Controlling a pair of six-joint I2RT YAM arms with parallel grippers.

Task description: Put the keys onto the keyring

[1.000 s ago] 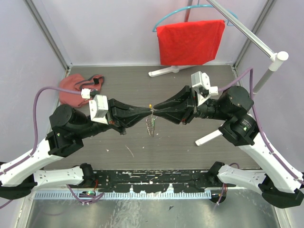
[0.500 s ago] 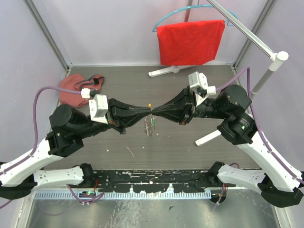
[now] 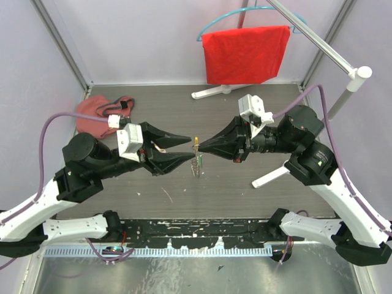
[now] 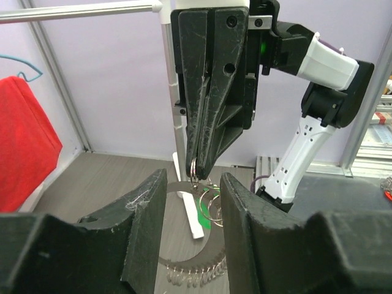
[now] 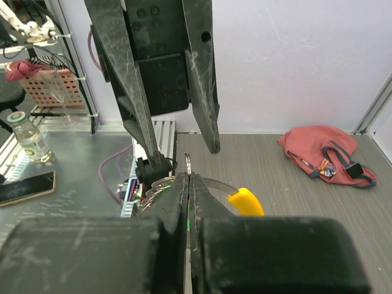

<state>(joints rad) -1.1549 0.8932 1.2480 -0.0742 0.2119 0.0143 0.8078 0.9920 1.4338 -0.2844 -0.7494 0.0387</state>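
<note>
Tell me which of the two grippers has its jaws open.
The left gripper: its jaws stand wide apart and hold nothing. The right gripper has its jaws shut on the keyring, which hangs below.

- A robot lab cell: pale walls point(image 3: 153, 37) framed by aluminium posts point(image 3: 61, 43)
- Left arm point(image 3: 79, 168) and right arm point(image 3: 306, 147) mounted at the edge of a grey table point(image 3: 177, 110)
- Alongside, a metal bench point(image 5: 79, 153) with a phone point(image 5: 24, 188), bottle point(image 5: 27, 136) and pink basket point(image 5: 58, 89)
</note>
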